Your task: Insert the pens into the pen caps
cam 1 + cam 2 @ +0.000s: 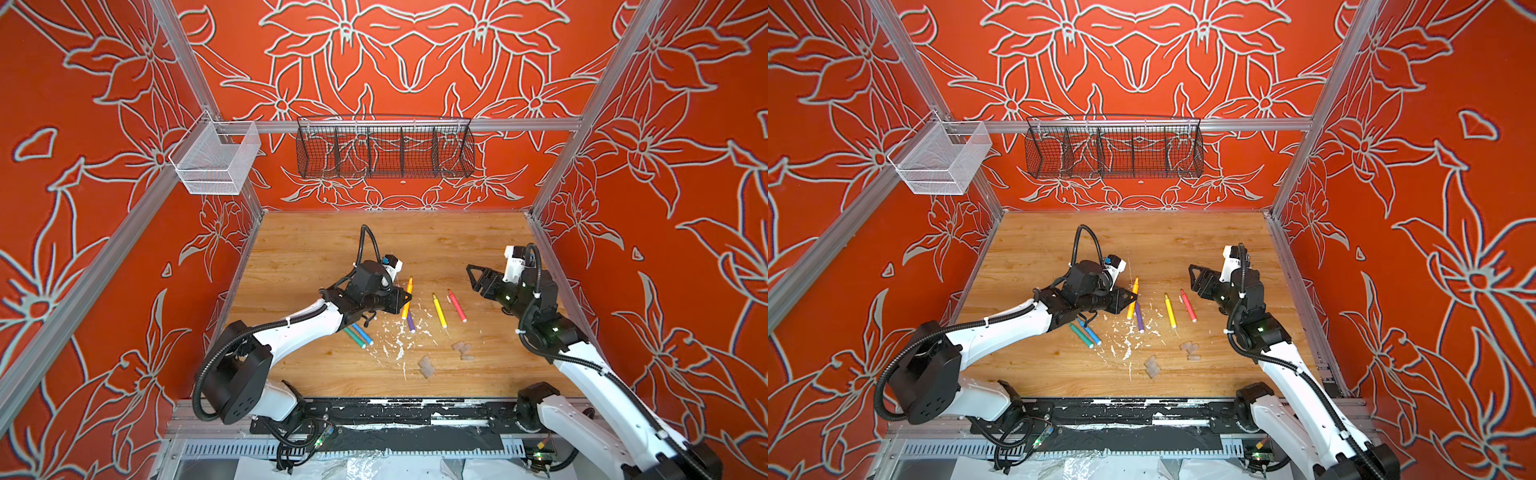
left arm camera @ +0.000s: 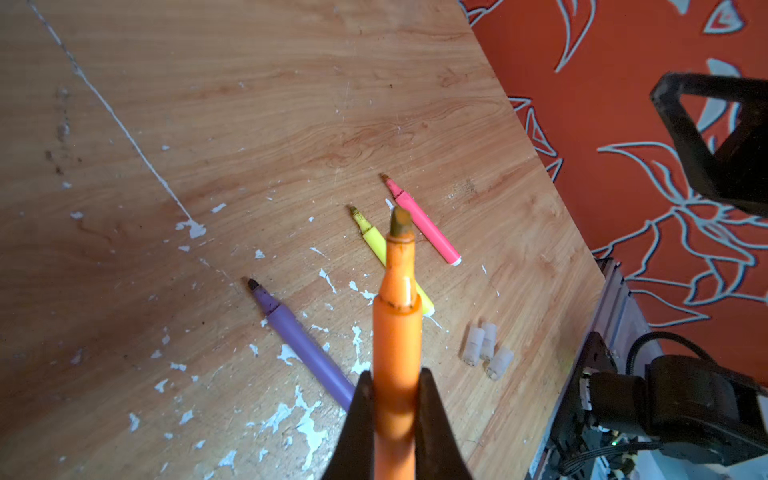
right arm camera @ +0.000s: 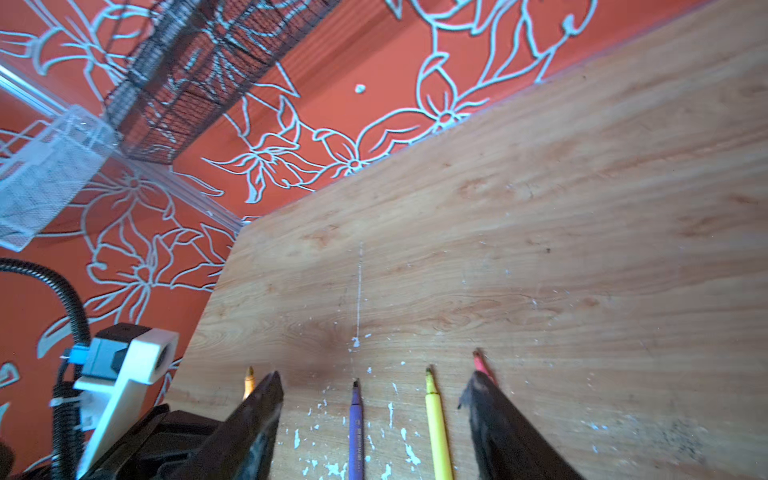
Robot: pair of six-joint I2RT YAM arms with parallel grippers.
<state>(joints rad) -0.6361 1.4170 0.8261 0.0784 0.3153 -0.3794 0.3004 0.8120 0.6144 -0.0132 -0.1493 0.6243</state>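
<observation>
- The orange pen (image 2: 395, 332) is clamped between the closed jaws of the left gripper (image 2: 395, 384). Its dark tip points away from the arm, and it is held above the middle of the wooden table (image 1: 311, 249).
- Five more pens lie flat on the table, making six in all.
- The purple pen (image 1: 410, 322) lies just beside the held one.
- The yellow pen (image 1: 439, 311) and pink-red pen (image 1: 457, 306) lie side by side to its right.
- The green pen (image 1: 355, 338) and blue pen (image 1: 363, 334) lie together, partly under the left forearm.
- Three clear pen caps (image 2: 484, 347) sit in a tight cluster near the yellow pen's whitish end. A second clump of caps (image 1: 426, 366) lies nearer the front edge, too blurred to count.
- The right gripper (image 3: 374, 399) hangs over the table to the right of the pink-red pen. Its jaws are spread wide with nothing between them.
- A black wire basket (image 1: 384, 149) with several compartments hangs on the back rail, and the wall pattern shows through its mesh.
- A white mesh basket (image 1: 216, 166) hangs at the left corner.
- Only the top views show the green and blue pens. The left wrist view alone makes the three caps distinct. The right wrist view catches the tips of four pens and much of the purple and yellow barrels.
</observation>
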